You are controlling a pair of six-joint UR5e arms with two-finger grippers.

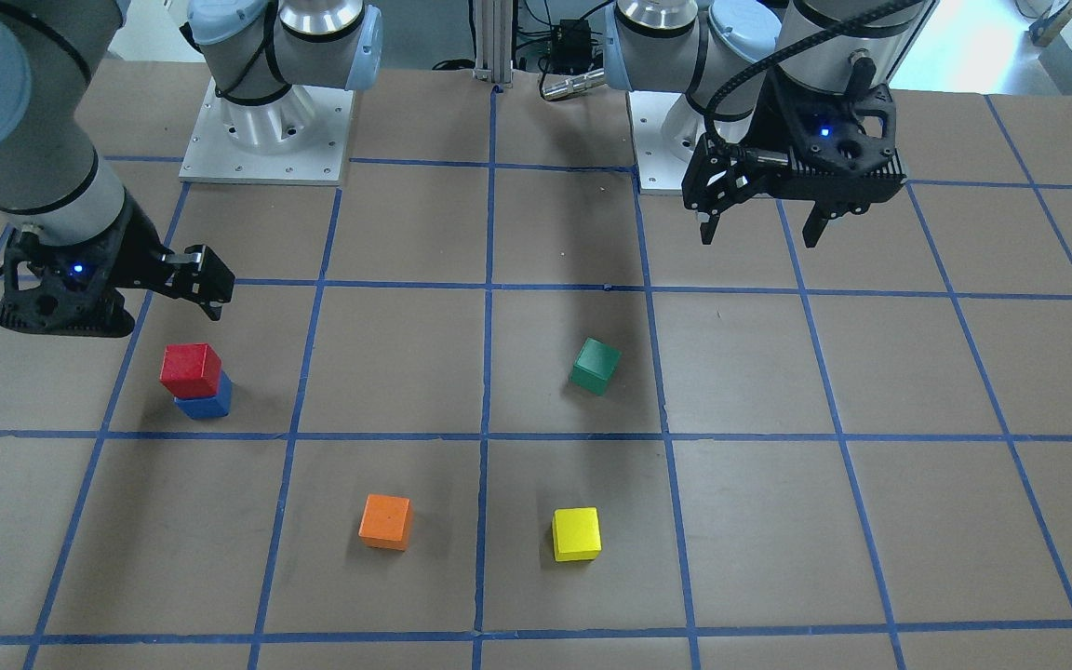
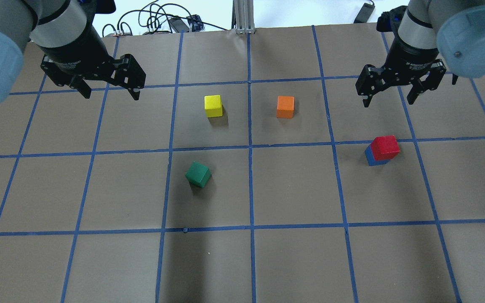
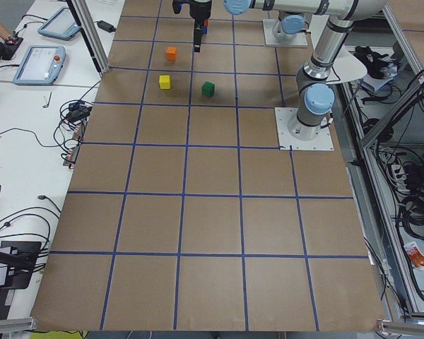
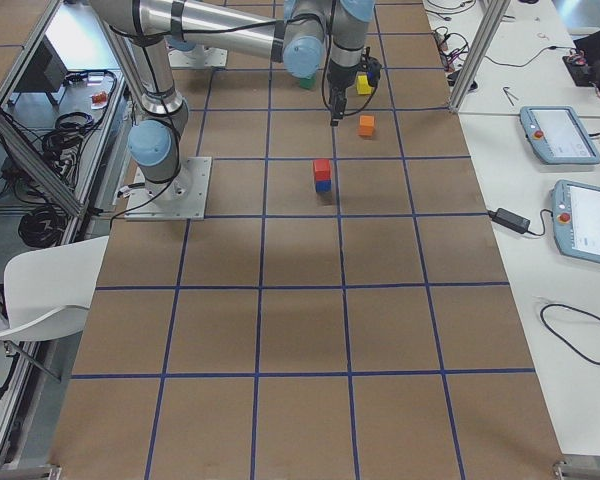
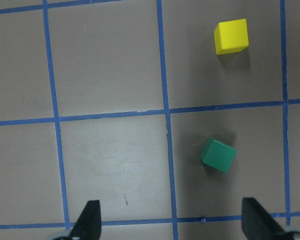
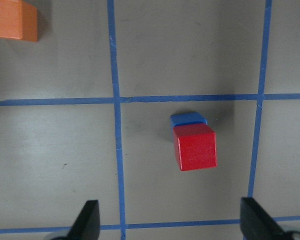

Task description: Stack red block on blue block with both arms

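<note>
My right gripper (image 2: 389,101) hangs above the table (image 2: 293,189) with its jaws spread wide and nothing between them. In my right wrist view the fingertips (image 6: 87,220) stand far apart at the lower edge. The red block (image 2: 385,146) is near that gripper but touched by neither finger. It sits on top of the blue block (image 2: 369,157), slightly offset so that a strip of blue shows along one side.

My left gripper (image 2: 112,94) is well apart from the red block, across the table, also wide open and holding nothing. The green block (image 2: 198,174) lies between the red block and my left gripper, askew to the blue tape grid (image 2: 250,189). The orange block (image 2: 285,106) is the loose cube nearest the red block. The yellow block (image 2: 213,105) lies beyond it, farther from the red block.
</note>
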